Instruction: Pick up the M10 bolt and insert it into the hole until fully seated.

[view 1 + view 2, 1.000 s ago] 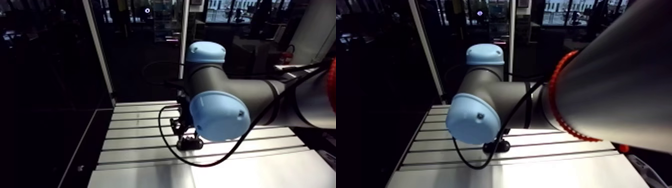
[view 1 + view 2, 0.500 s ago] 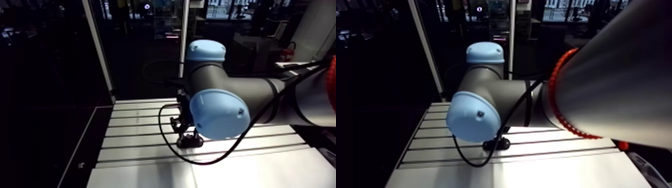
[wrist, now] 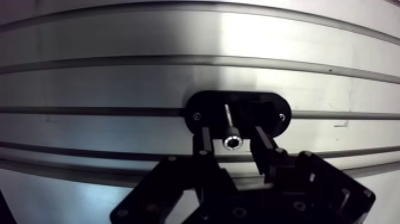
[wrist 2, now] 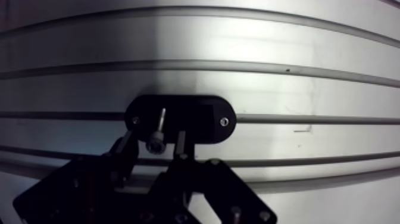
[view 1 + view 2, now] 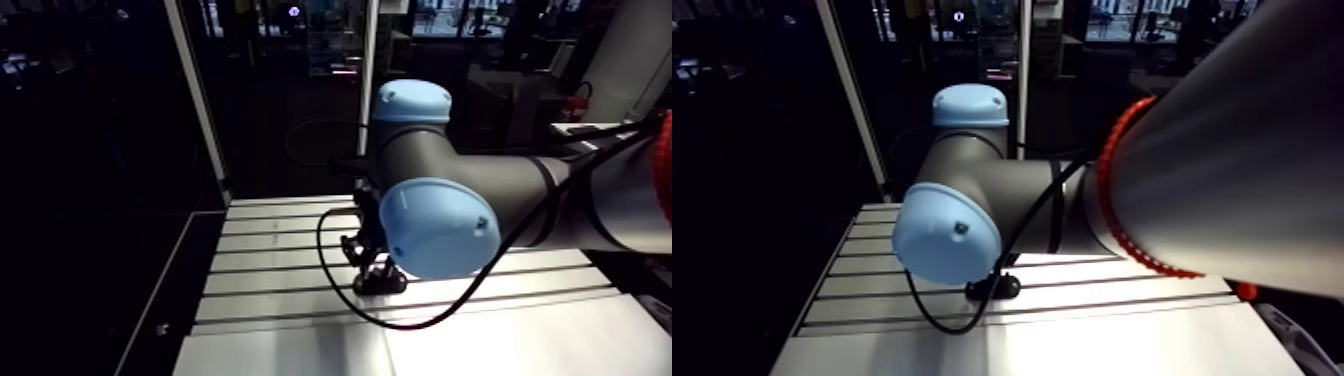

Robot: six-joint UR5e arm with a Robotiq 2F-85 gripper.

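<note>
We find the bolt (image 3: 230, 142) standing upright in the black plate (image 3: 262, 106) on the table (image 3: 119, 83), directly below our hand (image 3: 231, 132), its long axis along our approach, head between spread fingers (image 3: 205, 142) that seemingly touch nothing.

Silver socket-head bolt (image 3: 229, 128) stands upright, its shank tip at the black oval plate (image 3: 266, 110).
</note>
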